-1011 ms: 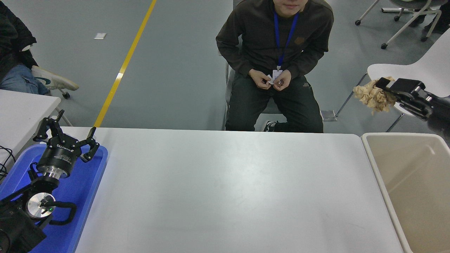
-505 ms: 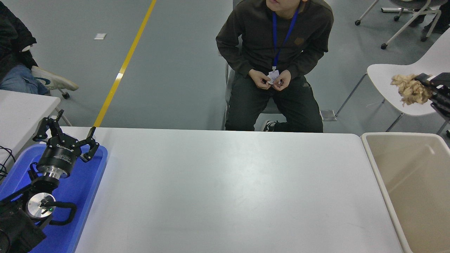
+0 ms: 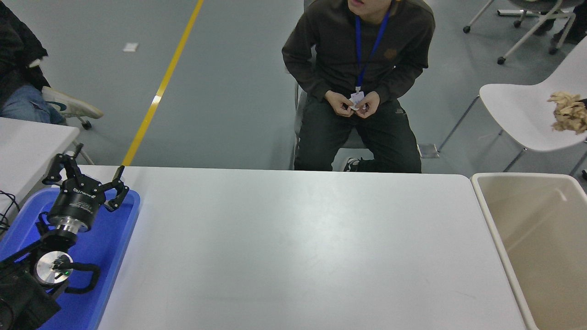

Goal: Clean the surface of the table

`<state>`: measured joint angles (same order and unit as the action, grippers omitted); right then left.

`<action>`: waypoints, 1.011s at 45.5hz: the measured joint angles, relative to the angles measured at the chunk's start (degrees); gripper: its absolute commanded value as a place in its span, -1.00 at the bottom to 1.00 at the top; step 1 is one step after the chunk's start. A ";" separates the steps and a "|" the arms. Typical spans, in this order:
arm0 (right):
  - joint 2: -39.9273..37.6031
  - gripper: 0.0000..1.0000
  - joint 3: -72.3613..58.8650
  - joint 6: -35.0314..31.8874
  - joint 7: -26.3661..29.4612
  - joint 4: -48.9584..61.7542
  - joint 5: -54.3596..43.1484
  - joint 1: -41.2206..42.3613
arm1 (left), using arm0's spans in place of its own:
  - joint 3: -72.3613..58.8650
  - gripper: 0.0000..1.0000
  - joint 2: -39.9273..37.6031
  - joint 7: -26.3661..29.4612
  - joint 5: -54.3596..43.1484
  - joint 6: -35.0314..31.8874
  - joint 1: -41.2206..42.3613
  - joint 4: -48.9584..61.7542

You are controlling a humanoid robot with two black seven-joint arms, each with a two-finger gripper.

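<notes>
**Worktop bare, wad at the right edge**

Near you, 7 to 8 o'clock: your left end effector [image 3: 87, 176] is parked over the blue tray [image 3: 120, 238], fingers spread and released, holding nothing. It sits off the wiping area, which by my reading keeps it out of the working arm's path.

Centre of view: the worktop surface [image 3: 293, 247] fills the middle, from the tray on its left to the beige bin [image 3: 490, 215] butted against its right end at 3 to 4 o'clock. No debris shows on it, only faint sheen and smudges. The bin stands just beside the edge, likely so that waste can go straight in.

Far, 12 o'clock: a person [image 3: 357, 59] sits across from you, hands together at the lap.

Far right, 2 o'clock: a crumpled tan wad [image 3: 567, 112] hangs in front of a white chair [image 3: 518, 114], cut by the frame edge. Your right end effector is out of frame, so I cannot tell whether it grips the wad. The bin's near part is also cropped; the visible floor looks empty.
</notes>
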<state>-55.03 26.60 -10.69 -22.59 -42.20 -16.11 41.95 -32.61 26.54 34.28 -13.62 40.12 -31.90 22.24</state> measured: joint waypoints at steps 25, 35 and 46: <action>11.54 -1.00 -2.16 -8.33 -0.17 25.13 0.53 -2.19 | 0.00 1.00 0.00 0.00 0.00 0.06 0.00 0.01; 17.71 -1.00 -7.46 -8.47 0.08 34.12 0.56 -2.73 | 0.00 1.00 0.00 0.00 0.01 0.05 0.00 0.01; 22.58 -1.00 -11.72 -7.71 0.41 40.83 0.56 -3.14 | 0.00 1.00 0.00 0.00 0.01 0.05 0.00 0.00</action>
<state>-32.45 14.89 -18.40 -22.18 -1.37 -15.56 38.81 -32.61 26.54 34.28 -13.61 40.17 -31.90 22.24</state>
